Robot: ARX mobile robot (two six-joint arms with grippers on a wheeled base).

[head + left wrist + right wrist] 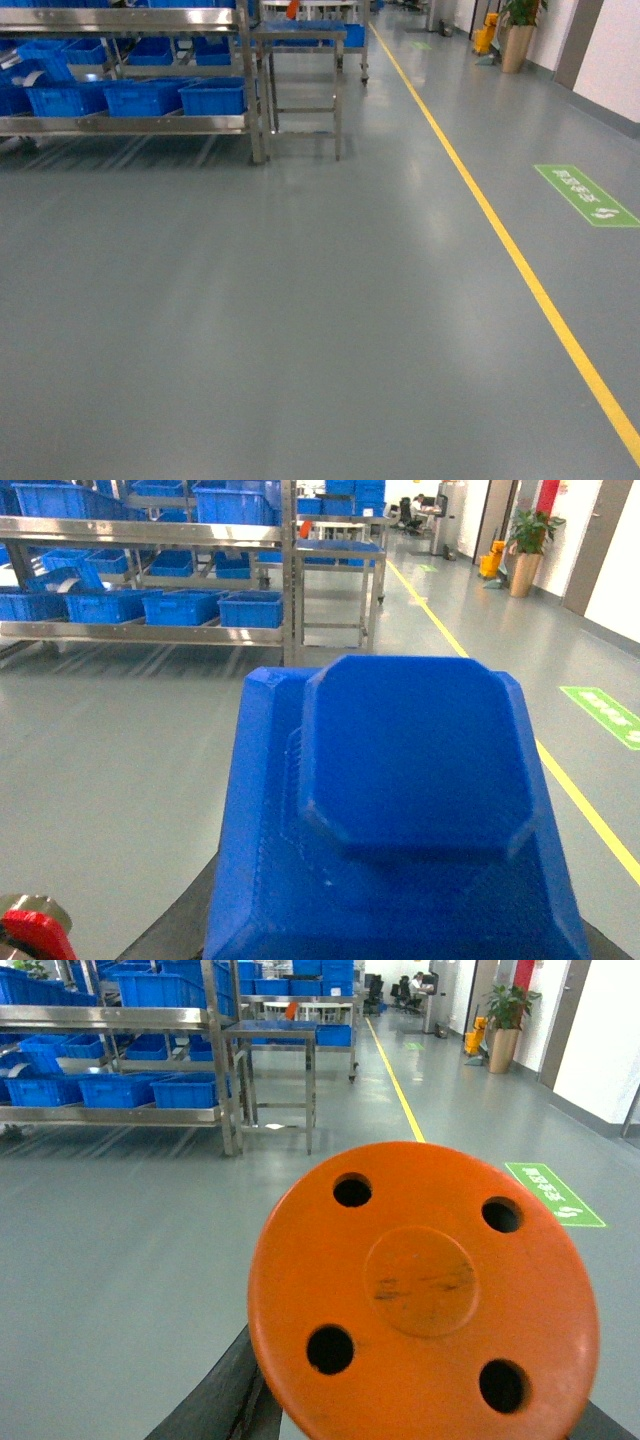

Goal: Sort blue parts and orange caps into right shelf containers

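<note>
Orange cap (425, 1295) shows no legible print; both grippers' finger state apparently can't be told.

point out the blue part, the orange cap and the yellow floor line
blue part (400, 780), left wrist view, its raised top face
orange cap (420, 1280), right wrist view, its central disc
yellow floor line (500, 235), head view, mid-length of the stripe

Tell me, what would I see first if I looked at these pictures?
A big orange cap with four round holes fills the right wrist view, and a chunky blue part fills the left wrist view; the grippers themselves cannot be made out. In the head view, a yellow line runs along the wide grey floor, with blue crates on a metal shelf at the far left.
</note>
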